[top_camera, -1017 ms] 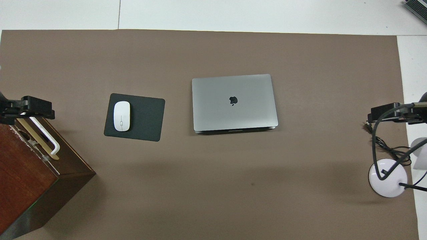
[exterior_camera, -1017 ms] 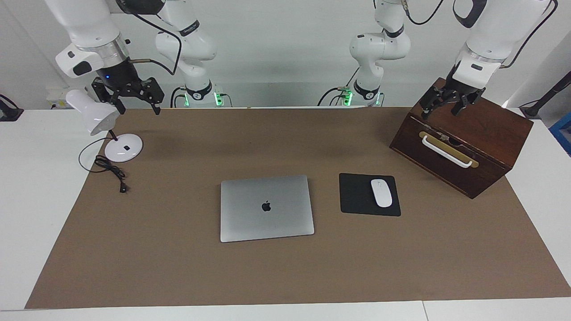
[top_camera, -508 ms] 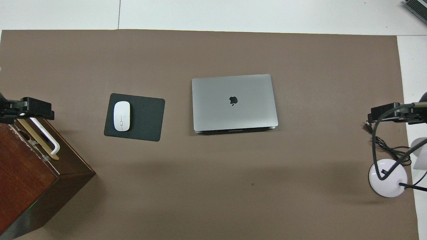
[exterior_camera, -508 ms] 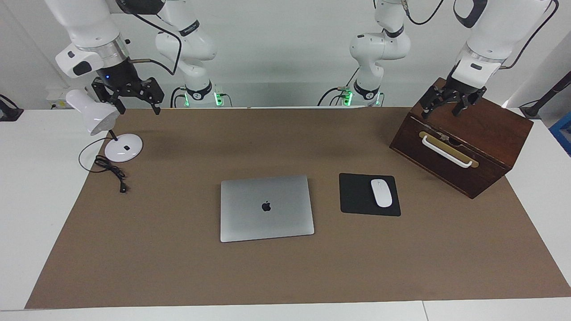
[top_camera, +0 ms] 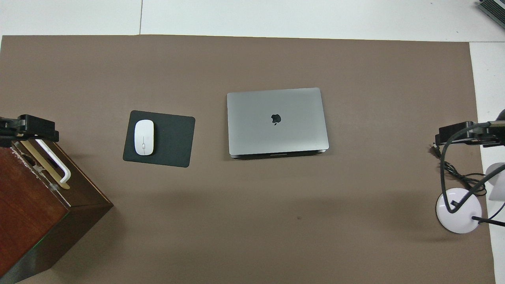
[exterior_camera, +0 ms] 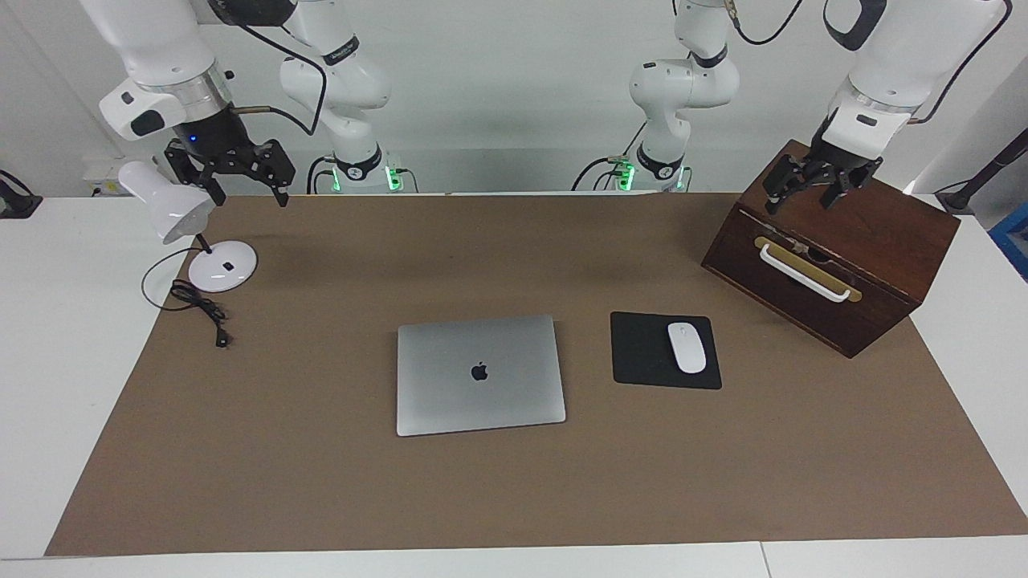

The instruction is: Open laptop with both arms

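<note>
Laptop (exterior_camera: 479, 373) shut, mid-mat (exterior_camera: 321, 498), both grippers hanging well away at the robot-side corners.

I'm seeing the left gripper (exterior_camera: 805, 199) spread empty over the box (exterior_camera: 883, 233), the right gripper (exterior_camera: 245, 187), fingers apart, by the lamp (exterior_camera: 165, 210); neither looks nearer. Overhead is showing me the laptop's seam edge (top_camera: 278, 154) facing the robots, long axis running arm to arm; the facing view is hiding it.

Even, bright overhead light is seen; soft shadows (faint, diffuse) are cast beside the laptop (exterior_camera: 479, 374); focus is sharp.

Mouse pad (exterior_camera: 645, 351) just beside laptop (exterior_camera: 479, 374)
</note>
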### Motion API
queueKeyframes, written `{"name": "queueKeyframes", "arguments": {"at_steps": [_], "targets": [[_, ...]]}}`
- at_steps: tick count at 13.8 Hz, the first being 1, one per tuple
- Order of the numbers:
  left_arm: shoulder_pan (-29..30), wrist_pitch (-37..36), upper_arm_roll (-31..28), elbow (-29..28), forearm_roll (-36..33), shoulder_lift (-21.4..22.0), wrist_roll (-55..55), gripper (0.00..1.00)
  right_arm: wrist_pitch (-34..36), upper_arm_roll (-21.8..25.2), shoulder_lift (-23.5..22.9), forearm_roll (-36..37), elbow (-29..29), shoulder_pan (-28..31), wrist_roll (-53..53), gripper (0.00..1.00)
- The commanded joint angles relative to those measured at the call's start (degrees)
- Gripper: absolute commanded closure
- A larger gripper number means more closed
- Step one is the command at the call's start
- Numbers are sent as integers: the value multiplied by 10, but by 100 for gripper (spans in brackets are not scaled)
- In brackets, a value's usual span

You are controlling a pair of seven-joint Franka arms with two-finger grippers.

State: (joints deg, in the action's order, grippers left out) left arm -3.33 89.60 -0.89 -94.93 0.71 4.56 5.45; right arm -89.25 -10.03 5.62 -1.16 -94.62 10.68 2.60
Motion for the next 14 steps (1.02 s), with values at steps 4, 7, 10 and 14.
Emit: {"name": "queueKeyframes", "arguments": {"at_steps": [4,7,10,14], "targets": [[3,5,4,-20,-9,8,42,0,-15,-3,15,-9,-17,10,-21,0],[3,16,7,-23,-9,9,59,67,-15,-3,14,-9,-17,10,-21,0],[3,52,6,-62,-9,23,61,94,-15,-3,14,-8,-17,10,-21,0],[2,81,8,-98,-6,36,111,100,-15,-3,14,-9,-17,10,-21,0]]}}
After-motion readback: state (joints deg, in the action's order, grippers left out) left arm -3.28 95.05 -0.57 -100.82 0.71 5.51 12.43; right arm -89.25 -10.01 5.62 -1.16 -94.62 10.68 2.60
